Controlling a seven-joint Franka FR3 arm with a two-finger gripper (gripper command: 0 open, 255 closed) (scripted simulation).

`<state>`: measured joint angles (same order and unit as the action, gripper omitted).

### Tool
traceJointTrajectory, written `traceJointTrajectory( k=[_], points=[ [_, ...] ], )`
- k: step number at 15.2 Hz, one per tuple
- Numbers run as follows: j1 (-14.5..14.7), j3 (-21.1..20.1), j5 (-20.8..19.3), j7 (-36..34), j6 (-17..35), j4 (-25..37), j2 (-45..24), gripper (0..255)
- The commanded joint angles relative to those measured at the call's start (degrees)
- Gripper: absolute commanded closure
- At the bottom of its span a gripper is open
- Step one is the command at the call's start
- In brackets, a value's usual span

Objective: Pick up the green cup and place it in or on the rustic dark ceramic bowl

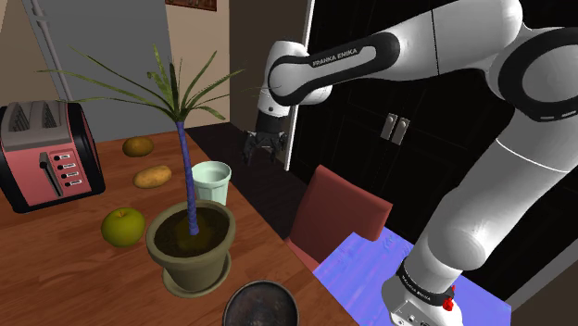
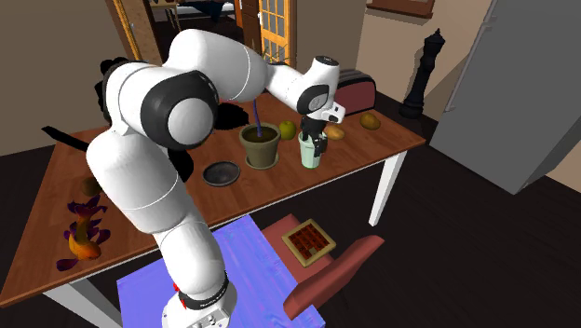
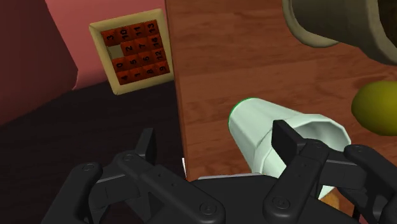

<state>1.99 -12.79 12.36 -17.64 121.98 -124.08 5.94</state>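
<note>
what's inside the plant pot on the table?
The plant pot holds dark soil and a blue-stemmed plant with thin green leaves. Anything beneath the soil surface is covered.

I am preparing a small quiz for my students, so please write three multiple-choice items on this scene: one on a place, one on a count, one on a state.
1. In the shoulder view, where is the dark bowl? A. beside the toaster B. nearer the camera than the plant pot C. on the chair
2. How many potatoes lie on the table? A. one B. two C. four
3. How do the jaws stand? A. open, not clasping the cup B. shut on the cup C. shut on the apple
Key: B, the bowl lies below the pot; B, two brown ones show; A, the fingers stand apart in the wrist view.
</note>
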Motion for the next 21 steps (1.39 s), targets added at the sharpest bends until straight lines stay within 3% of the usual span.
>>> traceJointTrajectory(
  k=[1,7,15,21],
  points=[
    [0.4,-0.7,-0.5,-1.2,2.3,2.8,-4.0,0],
    [2.0,-1.7,-3.0,-4.2,7.1,13.0,-16.1,0],
    [2.8,-1.8,-3.6,-4.6,12.0,11.7,-19.7,0],
    [2.8,-1.8,-3.6,-4.6,12.0,11.7,-19.7,0]
  ],
)
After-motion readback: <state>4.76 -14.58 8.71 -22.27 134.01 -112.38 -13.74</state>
